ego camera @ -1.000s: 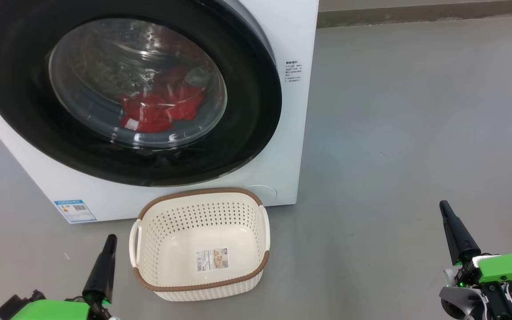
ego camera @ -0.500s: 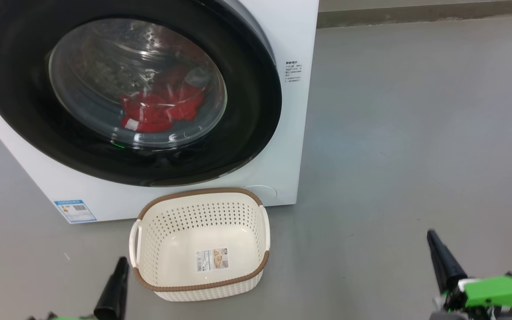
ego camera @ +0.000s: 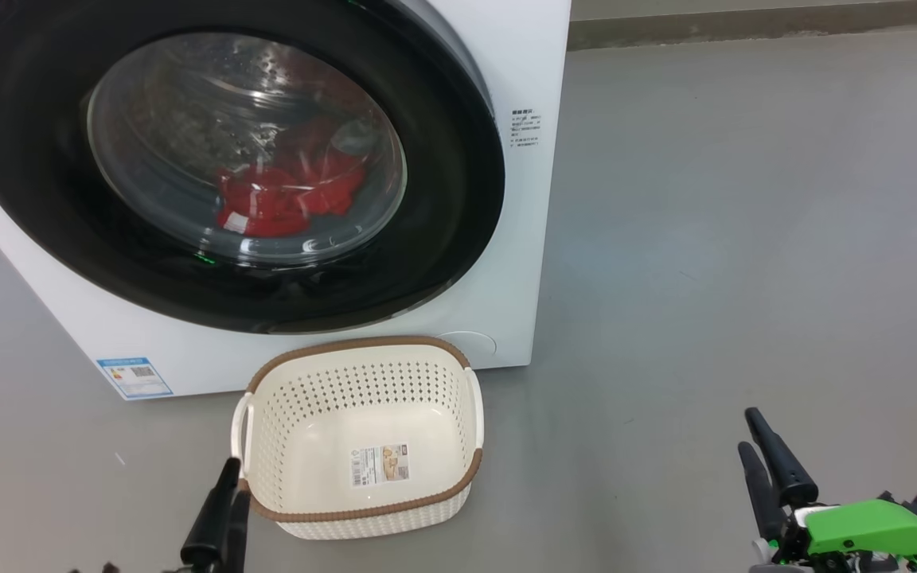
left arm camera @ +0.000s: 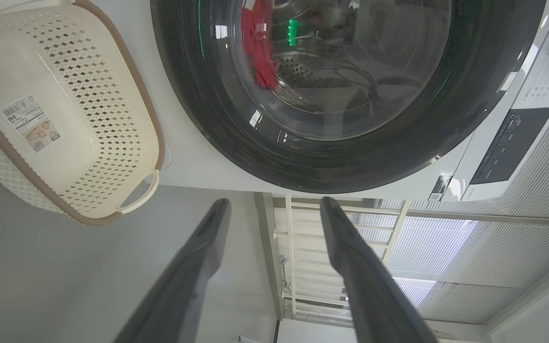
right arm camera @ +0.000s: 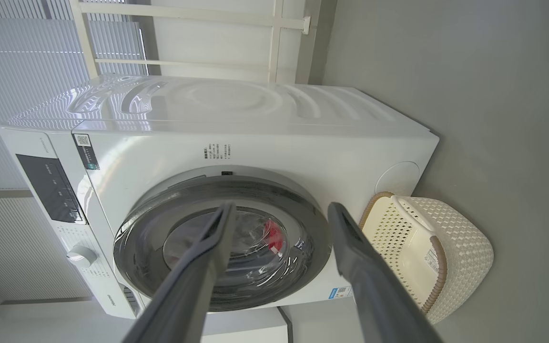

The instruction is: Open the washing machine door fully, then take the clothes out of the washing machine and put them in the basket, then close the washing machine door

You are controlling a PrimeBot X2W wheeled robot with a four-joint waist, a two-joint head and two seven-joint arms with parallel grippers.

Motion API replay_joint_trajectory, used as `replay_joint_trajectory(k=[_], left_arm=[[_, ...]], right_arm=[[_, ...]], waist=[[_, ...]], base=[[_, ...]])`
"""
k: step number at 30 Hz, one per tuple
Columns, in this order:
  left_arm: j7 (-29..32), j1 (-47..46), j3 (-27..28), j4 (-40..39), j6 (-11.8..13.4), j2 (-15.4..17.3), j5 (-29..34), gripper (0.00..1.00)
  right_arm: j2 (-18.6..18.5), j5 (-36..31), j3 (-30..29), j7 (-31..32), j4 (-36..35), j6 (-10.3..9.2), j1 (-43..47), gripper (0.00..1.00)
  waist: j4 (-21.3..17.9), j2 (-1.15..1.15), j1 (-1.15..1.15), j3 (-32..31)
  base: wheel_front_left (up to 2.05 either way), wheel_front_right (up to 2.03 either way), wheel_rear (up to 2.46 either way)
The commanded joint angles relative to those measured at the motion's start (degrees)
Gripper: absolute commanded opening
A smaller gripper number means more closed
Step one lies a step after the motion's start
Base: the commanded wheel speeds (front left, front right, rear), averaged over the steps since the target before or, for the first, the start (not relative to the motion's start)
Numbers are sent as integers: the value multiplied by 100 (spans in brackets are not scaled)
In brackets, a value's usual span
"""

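Left gripper (ego camera: 234, 481), at the bottom edge of the head view: its two dark fingers stand spread apart with nothing between them, as the left wrist view (left arm camera: 274, 201) confirms. It sits just beside the near left corner of the basket (ego camera: 363, 344); whether a fingertip touches the brown rim cannot be told. From this wrist the basket (left arm camera: 112, 62) lies to the upper left, and the washing machine door (left arm camera: 198, 119) lies beyond the fingertips.

Right gripper (ego camera: 749, 431), at the lower right of the head view: its fingers are likewise parted and empty, shown also in the right wrist view (right arm camera: 282, 206). It hangs over bare grey floor (ego camera: 745, 199), well apart from the basket and farther still from the door. Its fingers point toward the door (right arm camera: 169, 195), with the basket (right arm camera: 465, 243) off to one side.

The basket stands upright on the floor just in front of the washing machine (ego camera: 522, 64), below the lower part of the door (ego camera: 458, 199) – between the two grippers, but much nearer the left one. A paper label sticker (ego camera: 380, 465) lies on its bottom.

The door sits slightly ajar on the machine's white front (right arm camera: 255, 138). Behind its clear bowl window the clothes (ego camera: 283, 199) – bright red fabric – rest low in the perforated drum, and are visible from both wrists (left arm camera: 255, 43) (right arm camera: 274, 238). A blue-white label (ego camera: 134, 377) marks the machine's lower left corner.
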Motion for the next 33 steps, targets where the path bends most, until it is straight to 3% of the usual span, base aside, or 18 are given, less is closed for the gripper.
replay_joint_trajectory(k=[1, 11, 33], left_arm=[[-46, -279, -8, -164, -7, 74, 104, 100], [-220, -402, -139, -179, 26, 104, 733, 100], [-590, -585, -265, -340, 324, 100, 2694, 100]], right_arm=[[-86, -57, 55, -36, -151, 0, -316, 100], [-125, -533, 275, -231, -27, 1, -533, 100], [-131, -2705, 241, -602, 32, 1, -864, 100]], waist=[[0, 0, 0, 1], [-8, 0, -1, -1], [-28, 0, -1, -40]], base=[[0, 0, 0], [0, 0, 0], [0, 0, 0]])
